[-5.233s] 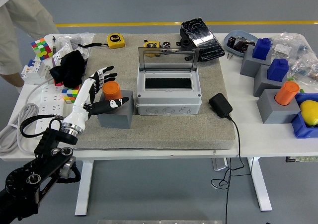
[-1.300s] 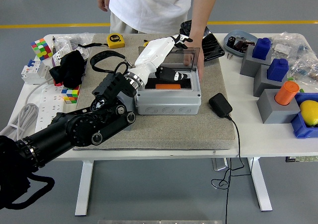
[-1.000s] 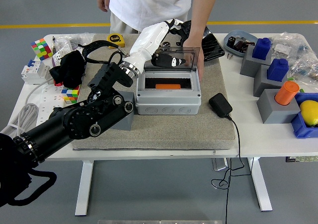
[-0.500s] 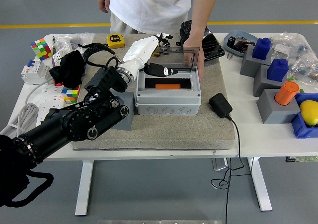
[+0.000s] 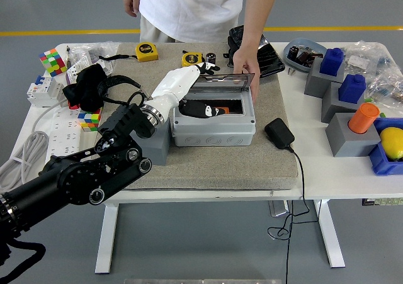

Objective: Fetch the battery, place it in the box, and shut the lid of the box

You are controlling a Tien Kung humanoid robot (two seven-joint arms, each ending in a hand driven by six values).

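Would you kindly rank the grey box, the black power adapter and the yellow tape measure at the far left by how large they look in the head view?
1. Grey box, clearly the largest.
2. Black power adapter.
3. Yellow tape measure; it sits farther from the camera, so its lead over it is unsure.

Even, bright overhead lighting; soft shadows beneath the white table (image 5: 327, 180); sharp focus throughout; some glare visible on the plastic wrapping.

We see our left arm (image 5: 82, 180), big and black with round silver bolts, then a silver ring and our white left hand (image 5: 182, 85) with black fingertips (image 5: 211, 111).
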